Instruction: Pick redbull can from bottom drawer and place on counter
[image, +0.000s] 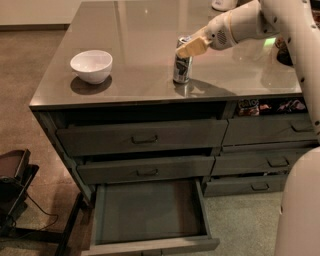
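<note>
The gripper clasps one slim silver-blue can near the front edge of the glossy grey desk, one white bowl well apart.

The gripper sits over the can, gripping its upper side. Its arm runs off the top and right edges. Beyond the gripper, a white thing is cropped at the top. Below and right of it, clutter under the counter is perhaps too small to name. The front of the bottom drawer is cut off below.
</note>
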